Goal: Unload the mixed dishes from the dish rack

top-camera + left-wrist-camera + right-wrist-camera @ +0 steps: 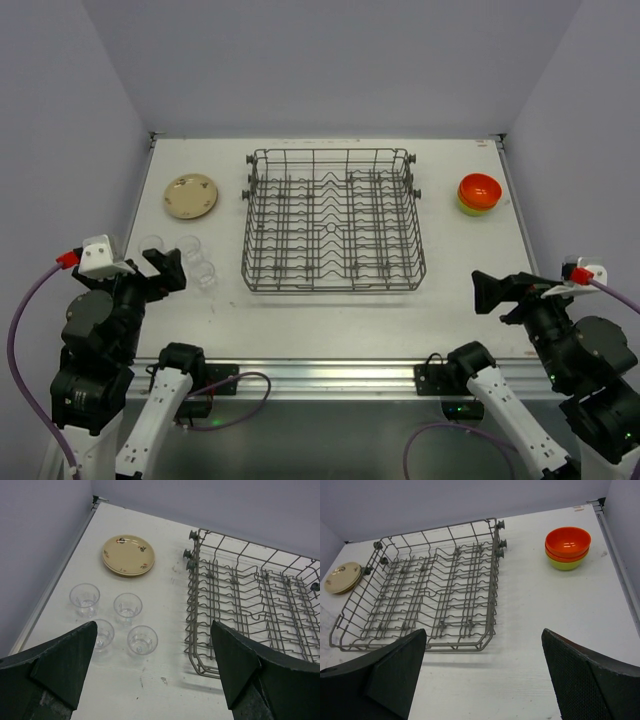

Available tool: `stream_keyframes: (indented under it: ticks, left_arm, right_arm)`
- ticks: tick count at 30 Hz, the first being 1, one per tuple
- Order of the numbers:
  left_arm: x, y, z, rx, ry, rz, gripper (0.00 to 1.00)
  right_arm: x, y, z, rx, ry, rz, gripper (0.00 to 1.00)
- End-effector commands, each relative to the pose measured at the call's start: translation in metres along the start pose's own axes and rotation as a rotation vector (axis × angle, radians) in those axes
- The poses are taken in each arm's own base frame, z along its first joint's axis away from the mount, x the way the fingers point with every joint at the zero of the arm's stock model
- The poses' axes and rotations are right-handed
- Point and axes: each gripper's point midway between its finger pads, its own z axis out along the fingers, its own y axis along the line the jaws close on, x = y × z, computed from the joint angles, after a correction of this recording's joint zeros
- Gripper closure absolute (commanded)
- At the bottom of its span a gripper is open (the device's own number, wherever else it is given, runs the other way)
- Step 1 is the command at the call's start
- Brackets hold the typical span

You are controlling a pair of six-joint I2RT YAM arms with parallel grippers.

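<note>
Standing in the middle of the surface, the dish rack is being shown with bare tines: no dish is sitting in any of its rows. The plates are lying stacked at the far left, beside the rack's far left corner and apart from it. Four glasses are sitting upright in a loose cluster nearer than the plates, apart from one another and from the rack. The bowls are nested in one stack at the far right, orange ones over a yellow-green one, well apart from the rack.

Both arms are being held back at the near corners. The jaws of the left arm are standing spread wide with nothing between them, and the jaws of the right arm are likewise parted and empty. The rack is lying ahead and to the right of the left jaws and ahead and to the left of the right jaws, about equally near to both. Glasses and plates are lying nearer the left arm, the bowls nearer the right. From this layout the unloading is being judged as finished, with nothing in the rack calling for a grasp.
</note>
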Motion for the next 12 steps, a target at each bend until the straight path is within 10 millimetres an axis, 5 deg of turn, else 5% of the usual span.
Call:
stream_keyframes:
  ticks: [1,12]
  left_arm:
    - [-0.014,-0.003,0.002,0.010,-0.058,-0.001,0.00]
    - [-0.017,0.003,0.009,-0.029,-0.096,-0.005,0.00]
  right_arm:
    - [-0.010,0.000,0.007,0.017,-0.041,-0.003,0.01]
    - [-0.007,0.000,0.019,0.040,-0.024,0.000,0.01]
